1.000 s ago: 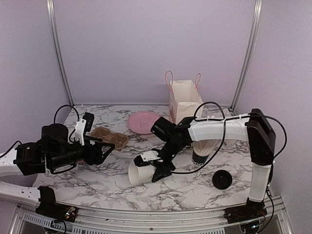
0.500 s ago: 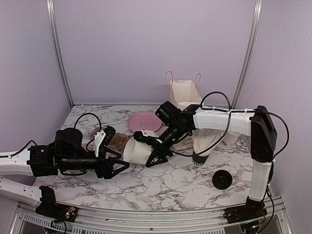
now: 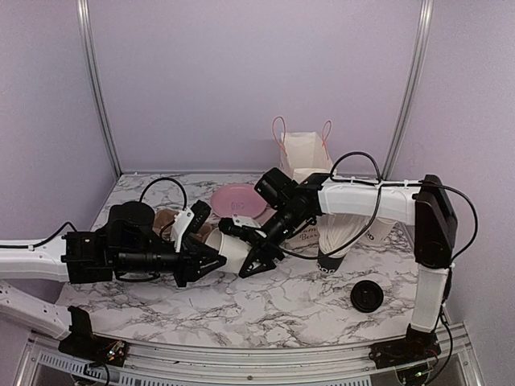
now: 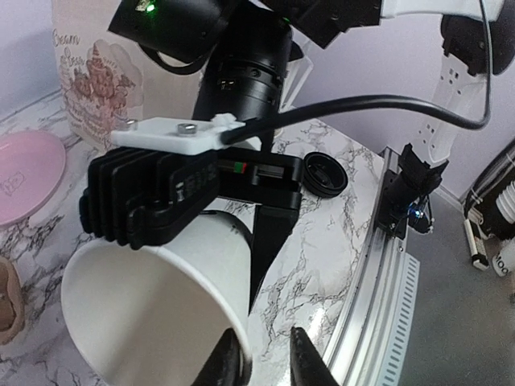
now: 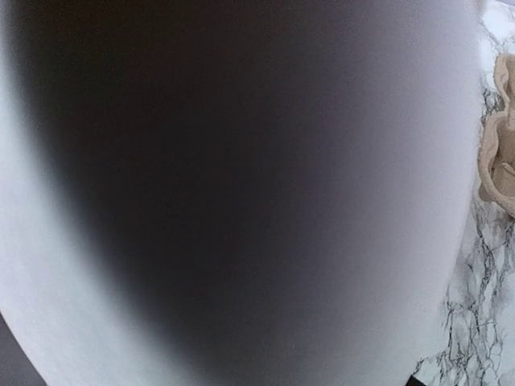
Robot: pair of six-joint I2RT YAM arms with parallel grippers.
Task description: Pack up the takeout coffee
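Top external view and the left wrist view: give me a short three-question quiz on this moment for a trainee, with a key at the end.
1. True or false: the white cup held on its side has its lid on.
2. Where does the black lid lie? A, on the pink plate; B, on the table near the right arm's base; C, inside the paper bag.
3. Which arm's jaws are shut on the cup's side?
Key: 1, false, its mouth is open. 2, B. 3, the right arm; the left arm is closing its jaws at the rim.
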